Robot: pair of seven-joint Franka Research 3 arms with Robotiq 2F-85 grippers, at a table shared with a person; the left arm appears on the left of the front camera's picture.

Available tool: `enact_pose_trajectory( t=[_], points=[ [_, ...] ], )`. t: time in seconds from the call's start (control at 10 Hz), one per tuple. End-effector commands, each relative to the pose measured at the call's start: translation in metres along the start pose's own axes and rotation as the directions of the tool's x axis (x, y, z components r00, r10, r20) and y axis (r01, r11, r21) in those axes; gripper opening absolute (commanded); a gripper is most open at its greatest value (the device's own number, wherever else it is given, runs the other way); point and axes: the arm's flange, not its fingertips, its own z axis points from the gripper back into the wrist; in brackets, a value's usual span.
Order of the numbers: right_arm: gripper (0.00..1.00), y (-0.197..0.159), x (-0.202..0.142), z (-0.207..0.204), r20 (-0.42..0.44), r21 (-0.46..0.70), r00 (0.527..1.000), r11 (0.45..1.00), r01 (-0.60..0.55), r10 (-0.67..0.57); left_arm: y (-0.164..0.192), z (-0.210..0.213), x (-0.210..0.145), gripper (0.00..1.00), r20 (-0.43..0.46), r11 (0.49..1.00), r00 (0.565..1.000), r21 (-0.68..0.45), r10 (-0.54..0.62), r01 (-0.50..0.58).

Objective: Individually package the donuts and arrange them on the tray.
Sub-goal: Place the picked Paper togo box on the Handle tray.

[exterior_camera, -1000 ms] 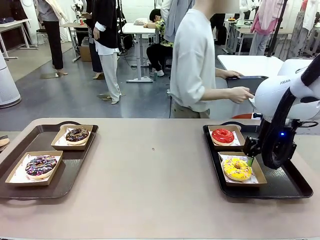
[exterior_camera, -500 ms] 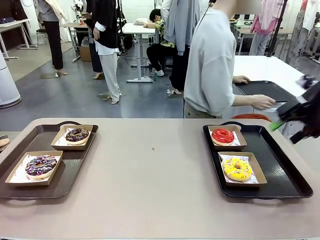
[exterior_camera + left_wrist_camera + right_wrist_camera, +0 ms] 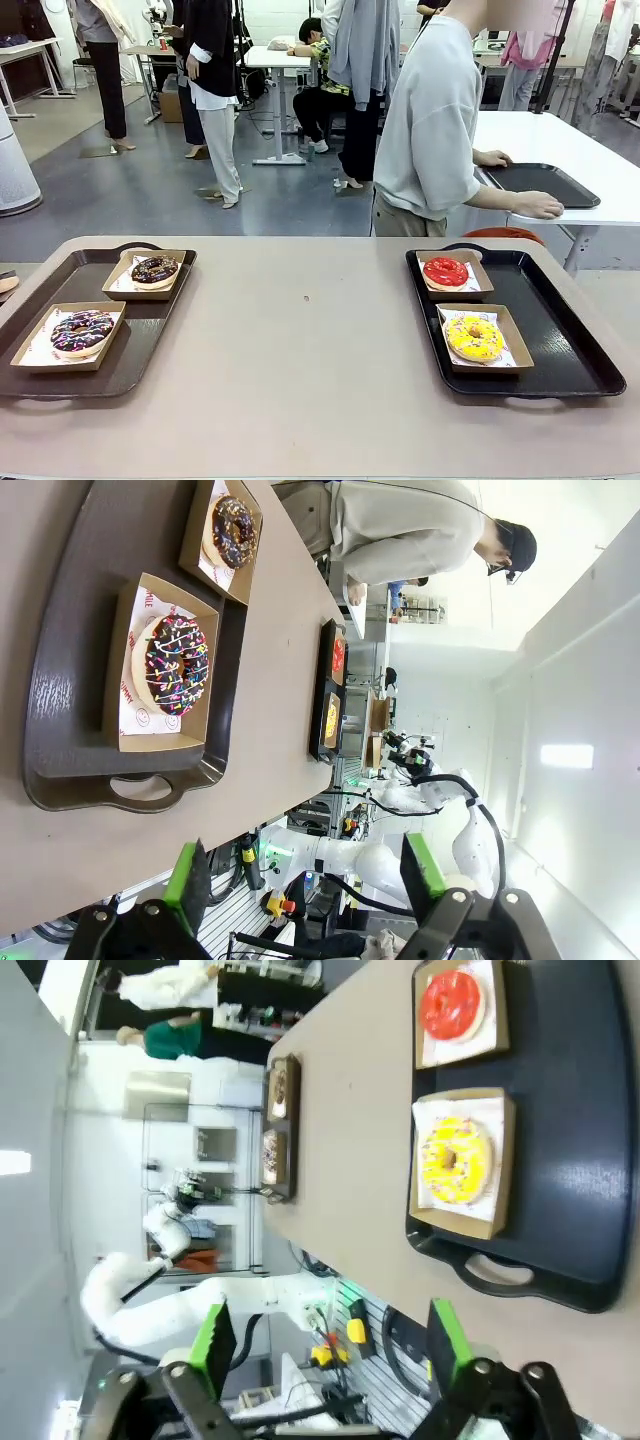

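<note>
Donuts sit one to each cardboard box, two on the left tray (image 3: 150, 345) and two on the right tray (image 3: 560, 340). Measured from the right tray, the yellow donut (image 3: 473, 338) lies at its near-left part and the red donut (image 3: 446, 271) behind it. I judge the arranging nearly done; any further step should keep the boxes straight. The left gripper (image 3: 305, 875) and the right gripper (image 3: 330, 1335) are both wide open and empty.

Almost no print can be read. The paper liner (image 3: 135, 695) under the dark purple sprinkled donut (image 3: 176, 664) carries red lettering along its edge, seen sideways in the left wrist view, but the letters are too small and cropped to make out.
</note>
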Motion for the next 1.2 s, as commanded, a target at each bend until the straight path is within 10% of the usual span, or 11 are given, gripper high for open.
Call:
enact_pose_trajectory(
  t=[0.0,1.1],
  points=[
    [1.00,-0.042,-0.001,0.000,0.003,0.083,1.000,0.996,0.021,-0.022,-0.001,0.000,-0.001,1.00,0.007,1.000,1.000,-0.019,-0.006,0.006],
    [1.00,-0.065,-0.017,0.001,0.003,0.084,0.999,0.995,0.053,-0.053,-0.001,0.000,-0.001,1.00,0.007,1.000,1.000,-0.019,-0.006,0.006]
  ],
)
